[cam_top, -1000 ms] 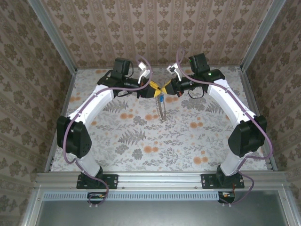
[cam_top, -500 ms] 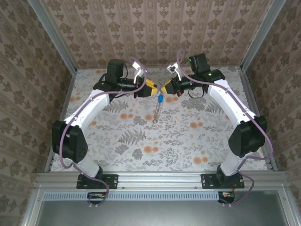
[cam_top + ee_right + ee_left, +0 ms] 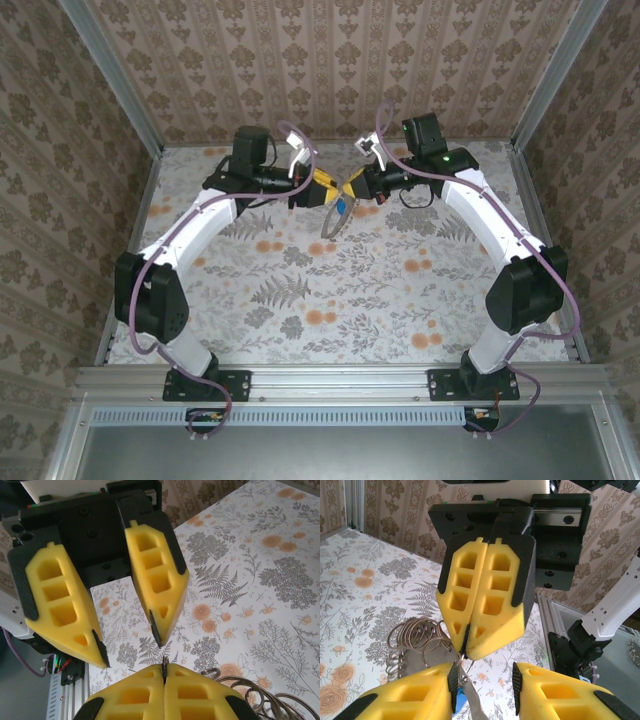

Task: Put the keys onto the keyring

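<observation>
My right gripper (image 3: 351,188) (image 3: 164,672) is shut on a thin wire of the keyring (image 3: 331,222), above the far middle of the table. The loop hangs below it with its brownish-silver coils (image 3: 415,632) (image 3: 265,697) bunched to one side. The keys (image 3: 341,208) dangle from it, a blue head (image 3: 460,700) beside a silvery blade (image 3: 472,702). My left gripper (image 3: 326,190) (image 3: 482,680) faces the right one tip to tip and is open. The blade and blue head lie against its left finger (image 3: 420,697). Its right finger (image 3: 555,695) stands apart from them.
The floral tablecloth (image 3: 350,300) covers the table inside patterned walls (image 3: 330,60). An aluminium frame rail (image 3: 340,380) runs along the near edge by both arm bases. Purple cables (image 3: 300,135) loop over the wrists.
My left arm drew back to the left, then came in again toward the right gripper. The hanging loop has swung up and to the left. The right arm has stayed put.
</observation>
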